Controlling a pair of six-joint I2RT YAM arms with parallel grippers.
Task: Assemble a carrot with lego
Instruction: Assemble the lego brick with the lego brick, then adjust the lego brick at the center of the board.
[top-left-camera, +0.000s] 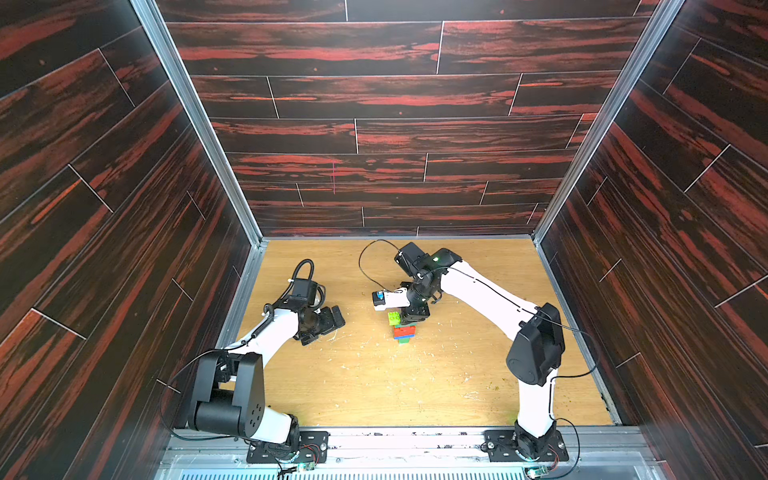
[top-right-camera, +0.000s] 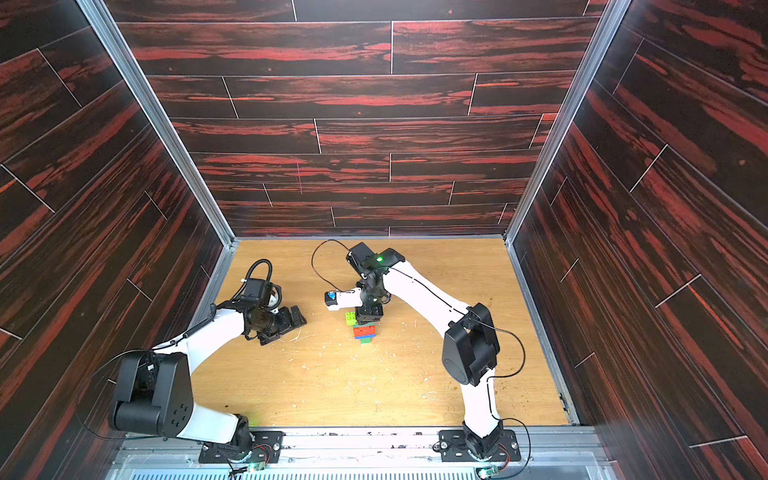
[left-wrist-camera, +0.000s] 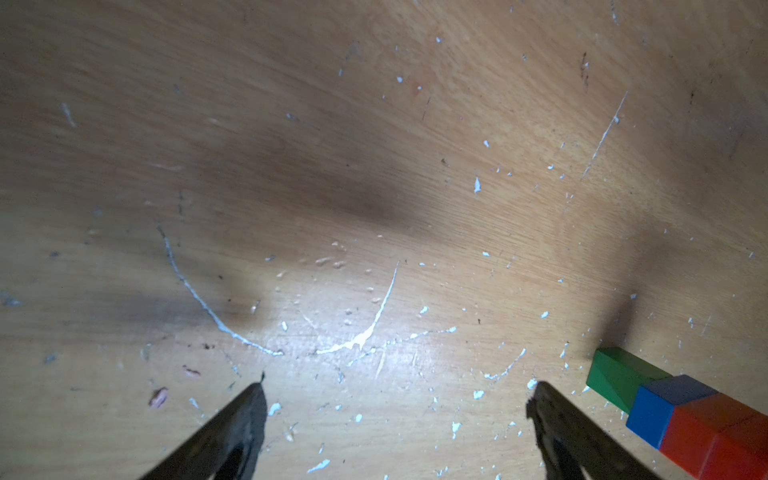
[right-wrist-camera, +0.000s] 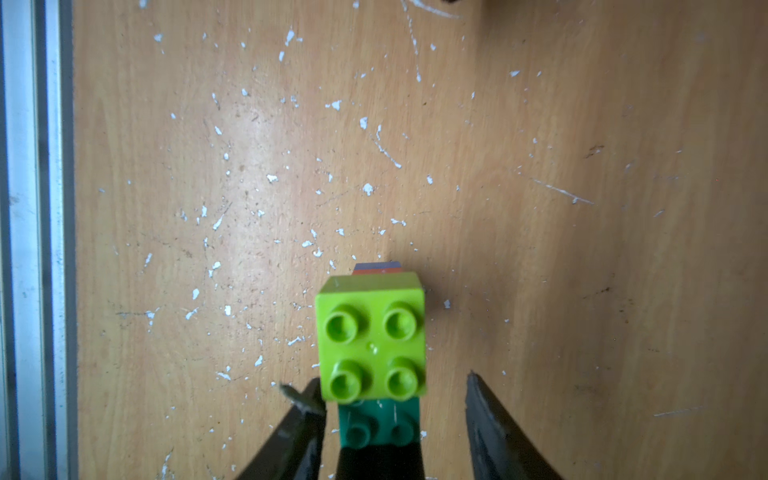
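Note:
The carrot (top-left-camera: 404, 331) (top-right-camera: 364, 331) stands upright on the wooden table (top-left-camera: 415, 386), its small green tip at the bottom. The left wrist view shows that green tip (left-wrist-camera: 615, 378), then a blue brick (left-wrist-camera: 660, 409) and red bricks (left-wrist-camera: 715, 436). My right gripper (top-left-camera: 411, 318) (right-wrist-camera: 388, 386) hangs over the carrot's top. Its jaws stand open on either side of the lime brick (right-wrist-camera: 372, 345) and teal brick (right-wrist-camera: 378, 424), with a clear gap on one side. A black brick (right-wrist-camera: 378, 461) follows the teal one. My left gripper (top-left-camera: 328, 328) (left-wrist-camera: 397, 395) is open and holds nothing, left of the carrot.
Metal rails (top-left-camera: 245, 299) and dark wood-pattern walls (top-left-camera: 124, 249) enclose the table on three sides. The table is scratched and flecked with white. Both arm bases (top-left-camera: 286, 449) sit along the front edge.

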